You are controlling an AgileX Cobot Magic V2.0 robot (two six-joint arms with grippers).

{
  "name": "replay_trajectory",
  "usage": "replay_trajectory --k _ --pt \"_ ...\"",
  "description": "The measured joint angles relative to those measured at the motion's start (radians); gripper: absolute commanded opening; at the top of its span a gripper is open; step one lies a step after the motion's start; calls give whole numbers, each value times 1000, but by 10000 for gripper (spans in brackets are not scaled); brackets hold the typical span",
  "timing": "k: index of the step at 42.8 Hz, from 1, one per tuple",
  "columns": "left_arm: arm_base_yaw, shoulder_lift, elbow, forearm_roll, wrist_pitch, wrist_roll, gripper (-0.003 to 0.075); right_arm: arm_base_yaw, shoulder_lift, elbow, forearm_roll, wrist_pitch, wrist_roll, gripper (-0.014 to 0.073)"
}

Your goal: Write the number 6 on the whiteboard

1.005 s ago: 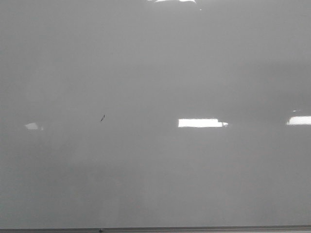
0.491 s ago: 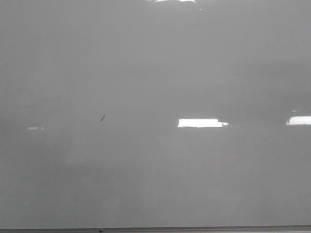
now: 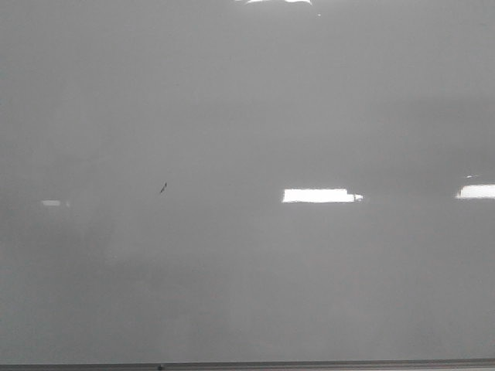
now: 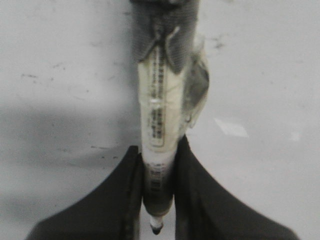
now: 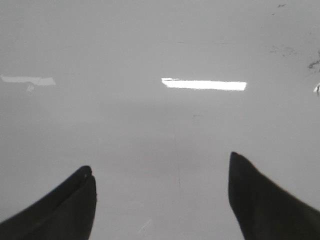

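The whiteboard (image 3: 247,116) fills the front view, glossy pale grey with bright rectangular reflections; no drawn 6 shows on it, only a tiny dark speck (image 3: 163,188). Neither arm shows in the front view. In the left wrist view my left gripper (image 4: 156,160) is shut on a marker (image 4: 157,115), a pale labelled barrel wrapped in tape, its dark tip (image 4: 157,229) bare and pointing at the board (image 4: 260,75). In the right wrist view my right gripper (image 5: 161,172) is open and empty over the board (image 5: 160,125).
A thin grey edge strip (image 3: 247,365) runs along the board's lower edge in the front view. Faint smudges mark the board in the left wrist view (image 4: 30,76) and the right wrist view (image 5: 282,49).
The faint reflection at the left of the board has dimmed and shrunk. The speck and the board have not changed.
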Motion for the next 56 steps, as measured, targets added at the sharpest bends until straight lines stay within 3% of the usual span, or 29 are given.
replay_trajectory --k 10,16,22,28,40,49,56 --pt "-164 -159 -163 63 400 41 -13 4 7 -18 0 83 0 570" --pt "-339 -177 -263 76 630 207 -13 43 66 -73 0 179 -14 570" --pt "-526 -177 -318 83 777 367 -13 128 176 -139 5 255 -97 570" --pt "-724 -177 -334 132 850 470 -13 259 317 -231 63 347 -248 570" --pt "-1049 -177 -367 250 918 494 -13 572 653 -440 114 476 -461 570" --pt "-1100 -175 -390 263 951 494 -13 747 817 -572 123 434 -490 570" --pt "-1100 -174 -392 265 927 494 -13 816 921 -635 125 381 -493 570"
